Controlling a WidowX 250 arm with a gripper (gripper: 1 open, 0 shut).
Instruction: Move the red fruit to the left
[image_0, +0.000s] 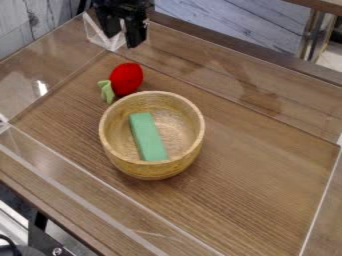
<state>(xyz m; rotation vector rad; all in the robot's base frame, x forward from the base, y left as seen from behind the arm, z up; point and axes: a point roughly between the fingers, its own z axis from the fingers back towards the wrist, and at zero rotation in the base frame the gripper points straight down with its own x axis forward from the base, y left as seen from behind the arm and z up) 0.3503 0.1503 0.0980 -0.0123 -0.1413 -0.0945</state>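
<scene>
Wood-grain surface (254, 215) under a clear sheet. Red fruit (124, 78) rests toward the far left edge; wooden bowl (191, 152), just beside it, sits near the centre.

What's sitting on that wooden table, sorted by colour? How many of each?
Red: 1, the red fruit
Green: 1, the green block lying in the bowl
Light wood: 1, the wooden bowl
Total: 3
</scene>
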